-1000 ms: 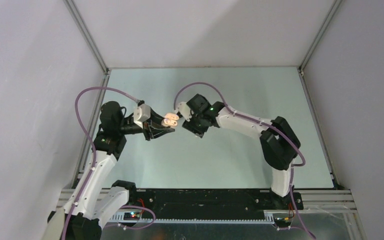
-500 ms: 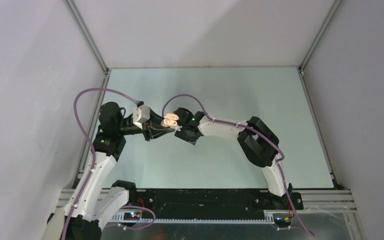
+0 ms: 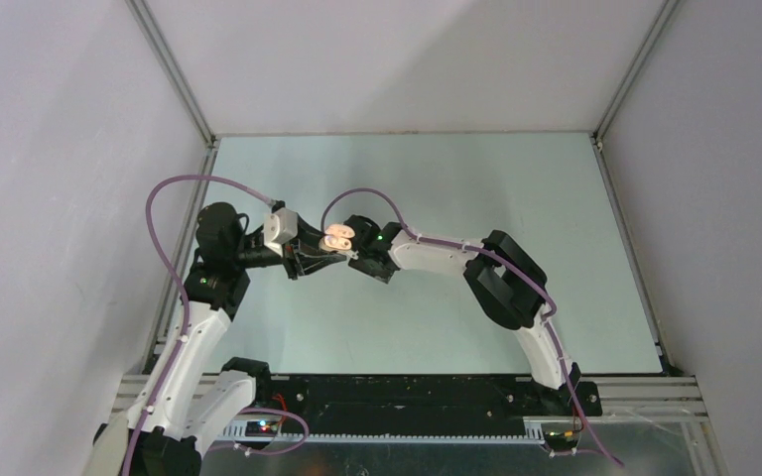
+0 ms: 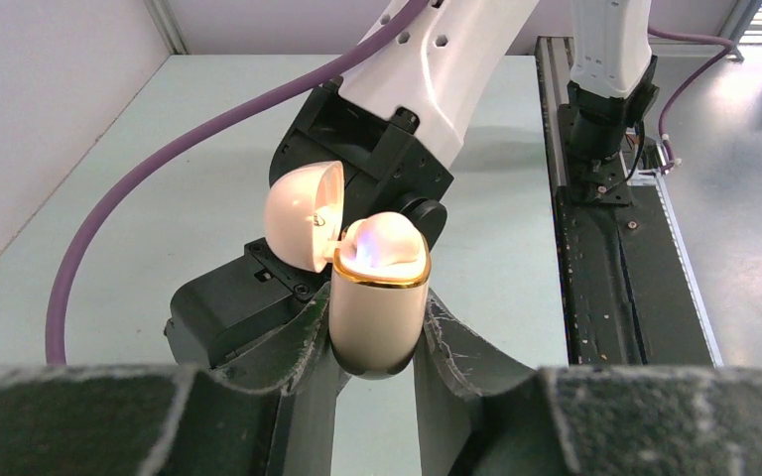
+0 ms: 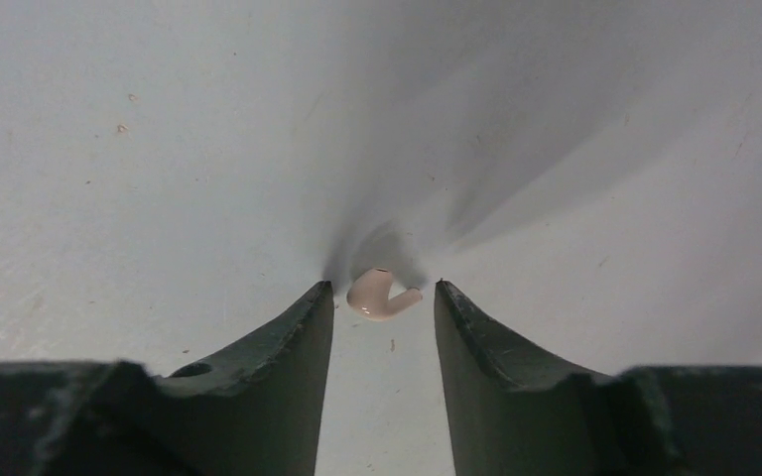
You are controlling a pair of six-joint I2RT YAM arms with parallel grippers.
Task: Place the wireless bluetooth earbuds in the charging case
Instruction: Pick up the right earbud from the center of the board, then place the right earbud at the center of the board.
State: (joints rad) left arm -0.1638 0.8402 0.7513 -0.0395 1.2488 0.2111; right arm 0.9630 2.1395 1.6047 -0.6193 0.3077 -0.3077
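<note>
Between parted, empty fingers (image 5: 278, 357) of the right gripper (image 5: 382, 290) lies an earbud (image 5: 379, 296), likely light and slippery, best pinched across its bulb; the left gripper (image 4: 377, 332) clamps the charging case (image 4: 379, 288).

Glossy plastic charging case (image 4: 377, 317), glossy earbud (image 5: 377, 297), smooth matt table (image 5: 159, 149).

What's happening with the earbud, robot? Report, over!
Left gripper shut on open charging case. Right gripper open, straddling pale earbud on table, not gripped yet. Nothing blocking.
</note>
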